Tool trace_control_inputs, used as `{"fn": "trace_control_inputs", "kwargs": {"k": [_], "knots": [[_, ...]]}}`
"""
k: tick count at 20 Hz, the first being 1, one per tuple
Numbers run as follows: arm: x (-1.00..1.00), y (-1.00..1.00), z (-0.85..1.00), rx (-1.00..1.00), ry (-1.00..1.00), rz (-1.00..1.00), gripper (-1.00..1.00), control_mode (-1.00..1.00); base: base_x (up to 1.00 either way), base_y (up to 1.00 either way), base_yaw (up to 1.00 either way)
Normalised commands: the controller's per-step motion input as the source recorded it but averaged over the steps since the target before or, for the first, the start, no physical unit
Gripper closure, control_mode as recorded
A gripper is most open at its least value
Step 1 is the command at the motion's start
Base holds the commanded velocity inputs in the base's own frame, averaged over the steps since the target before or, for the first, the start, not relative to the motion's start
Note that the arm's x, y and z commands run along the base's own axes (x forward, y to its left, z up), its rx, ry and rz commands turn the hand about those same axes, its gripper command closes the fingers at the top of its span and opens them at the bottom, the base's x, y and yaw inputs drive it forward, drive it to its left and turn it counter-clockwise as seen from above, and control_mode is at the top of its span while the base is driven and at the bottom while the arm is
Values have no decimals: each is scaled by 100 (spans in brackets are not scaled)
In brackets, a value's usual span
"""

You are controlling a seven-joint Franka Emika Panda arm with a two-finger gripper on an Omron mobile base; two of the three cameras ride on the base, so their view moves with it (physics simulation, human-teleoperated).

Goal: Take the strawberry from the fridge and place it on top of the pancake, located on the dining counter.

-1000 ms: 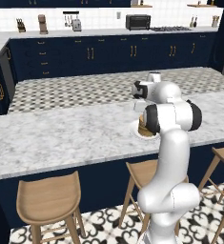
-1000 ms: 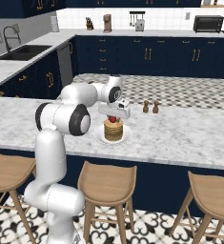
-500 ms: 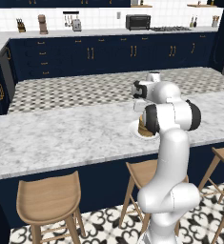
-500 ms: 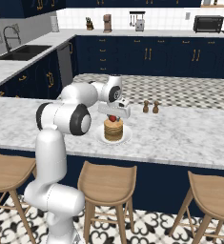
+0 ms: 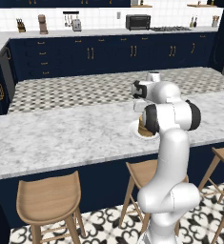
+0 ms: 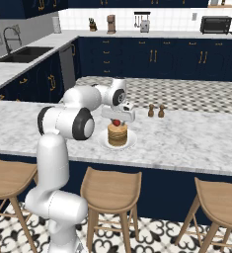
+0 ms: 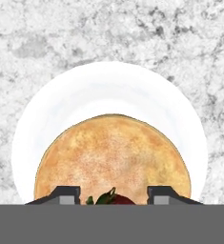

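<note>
Navy cabinets point(image 5: 108, 57) with gold handles are ranged along the white-tiled rear wall point(image 6: 176, 22), and a black toaster oven point(image 5: 137, 22) is set on the rear counter's top. A sink with a tap point(image 6: 11, 39) is seen at the left counter. Wooden stools point(image 6: 110, 190) are lined up over a black-and-white patterned floor point(image 5: 101, 228).

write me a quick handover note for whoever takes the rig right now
Gripper: directly above the pancake, fingers spread, with the strawberry between them; whether they grip it or have let go cannot be told.
Strawberry: at the top of the pancake stack, just under the hand.
Pancake: on its white plate on the dining counter.
Done: strawberry brought over to the pancake.
Left: confirm it rests on the stack, open if needed, lift the hand straight up.
</note>
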Motion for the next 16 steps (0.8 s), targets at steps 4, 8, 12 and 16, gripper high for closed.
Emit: {"fn": "trace_control_inputs", "kwargs": {"k": [4, 8, 12, 16], "knots": [[0, 0, 0, 0, 0, 2, -100, -100, 0, 0, 0], [0, 0, 0, 0, 0, 2, -100, -100, 0, 0, 0], [-1, -6, 0, 0, 0, 0, -100, -100, 0, 0, 0], [0, -34, 4, 9, 0, 0, -100, -100, 0, 0, 0]]}}
